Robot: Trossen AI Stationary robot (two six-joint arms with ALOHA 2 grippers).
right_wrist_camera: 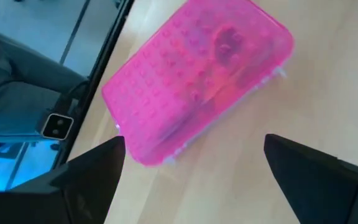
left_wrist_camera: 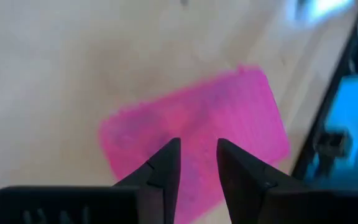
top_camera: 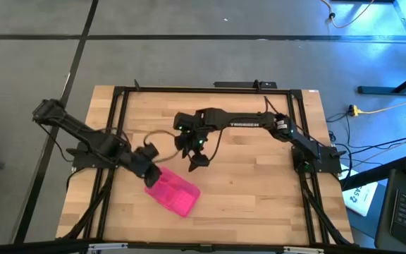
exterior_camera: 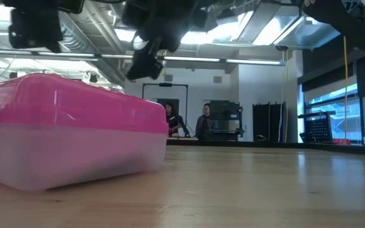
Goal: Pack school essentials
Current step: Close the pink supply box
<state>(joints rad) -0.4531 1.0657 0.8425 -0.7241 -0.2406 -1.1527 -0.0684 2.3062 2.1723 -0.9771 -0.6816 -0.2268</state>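
Observation:
The bright pink dotted box (top_camera: 173, 192) lies shut and flat on the wooden table, toward its near left part. It fills the left of the low view (exterior_camera: 62, 126) and shows its clear lower half there. Dim shapes (right_wrist_camera: 225, 40) show through its lid; no loose stationery, scissors, crayon box or pad is in view. My left gripper (left_wrist_camera: 197, 158) hovers over the box's far left end (top_camera: 146, 166), its fingers open by a narrow gap. My right gripper (right_wrist_camera: 194, 180) hangs wide open above the table just beyond the box's far side (top_camera: 196, 159). Both are raised clear in the low view.
Black frame rails (top_camera: 118, 141) run along the table's left, right and far sides. A cable loop (top_camera: 162, 135) lies between the arms. Bare wood (top_camera: 259, 197) stretches to the right of the box. People (exterior_camera: 185, 120) stand far off in the room behind.

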